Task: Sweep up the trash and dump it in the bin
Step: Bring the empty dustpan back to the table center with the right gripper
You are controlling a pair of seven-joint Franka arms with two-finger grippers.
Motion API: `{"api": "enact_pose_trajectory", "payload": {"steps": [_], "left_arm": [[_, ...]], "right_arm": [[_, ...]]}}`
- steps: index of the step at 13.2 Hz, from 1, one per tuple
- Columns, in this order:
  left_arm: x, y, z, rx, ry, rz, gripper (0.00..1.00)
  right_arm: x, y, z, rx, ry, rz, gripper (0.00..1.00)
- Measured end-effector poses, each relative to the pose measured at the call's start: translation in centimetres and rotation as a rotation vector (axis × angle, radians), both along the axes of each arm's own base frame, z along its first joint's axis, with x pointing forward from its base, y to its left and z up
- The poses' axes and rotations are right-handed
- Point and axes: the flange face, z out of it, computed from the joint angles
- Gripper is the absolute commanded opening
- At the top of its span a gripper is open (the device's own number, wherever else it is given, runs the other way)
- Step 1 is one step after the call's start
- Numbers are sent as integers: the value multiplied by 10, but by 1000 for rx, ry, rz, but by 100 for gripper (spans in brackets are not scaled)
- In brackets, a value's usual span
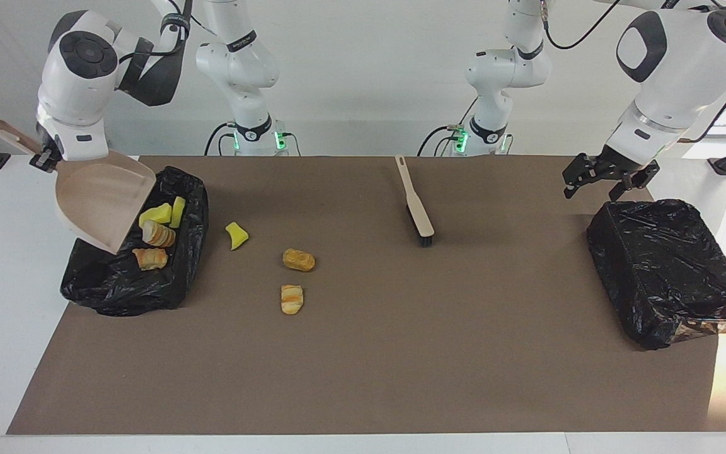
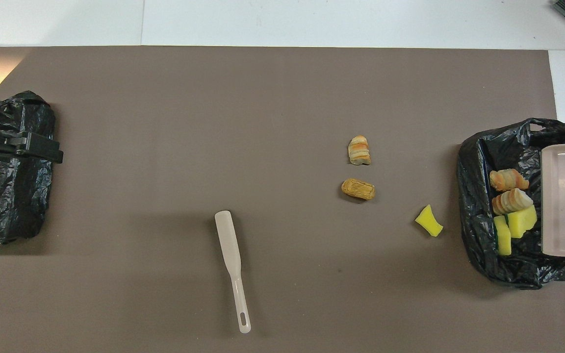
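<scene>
Right tool (image 1: 45, 157) raised, clamped shut; left tool (image 1: 609, 180) spread, aloft

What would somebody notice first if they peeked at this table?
Probably the beige dustpan, which the right gripper holds tipped over the open black bin at its end of the table, with four trash pieces in the bin. Then the three bright pieces on the brown mat: one yellow wedge, two rolls.
</scene>
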Motion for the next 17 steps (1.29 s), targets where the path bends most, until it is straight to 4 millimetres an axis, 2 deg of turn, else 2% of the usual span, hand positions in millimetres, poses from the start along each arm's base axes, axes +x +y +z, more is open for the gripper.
{"api": "enact_pose_trajectory", "payload": {"steps": [4, 7, 10, 14, 17], "left_arm": [[1, -1, -2, 0, 3, -1, 100], [1, -1, -2, 0, 4, -1, 100], [1, -1, -2, 0, 3, 0, 100], [1, -1, -1, 0, 3, 0, 100], [1, 0, -1, 0, 3, 1, 100]], "right_arm": [[4, 21, -6, 90, -53, -46, 0], [10, 59, -10, 164, -133, -113, 0], [16, 116, -15, 241, -249, -239, 0], [18, 209, -29, 319, -409, -506, 0], [36, 269, -42, 357, -482, -663, 0]]}}
